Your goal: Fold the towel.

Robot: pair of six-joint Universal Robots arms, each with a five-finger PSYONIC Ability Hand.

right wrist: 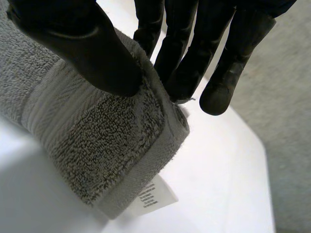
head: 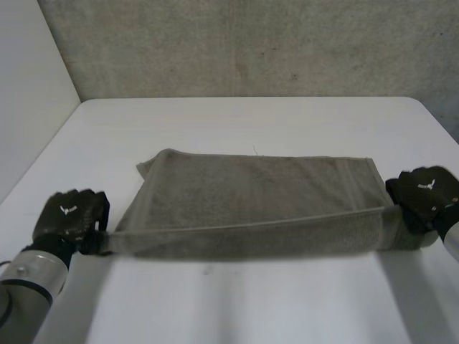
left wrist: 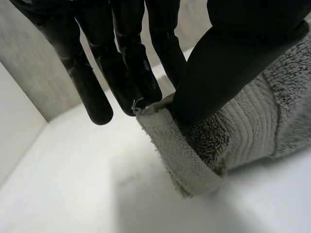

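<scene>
Towel (head: 251, 190) corners thumb-pinched by L robot hand (head: 68, 213), R robot hand (head: 427, 190).

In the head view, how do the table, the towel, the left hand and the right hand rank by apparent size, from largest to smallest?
1. the table
2. the towel
3. the left hand and the right hand: these two look about alike, so I do not rank them.

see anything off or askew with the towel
Slightly. The towel lies skewed: its far left corner sits well inward of the near corner pinched by the left hand. The right hand pinches the other near corner. No damage.
</scene>
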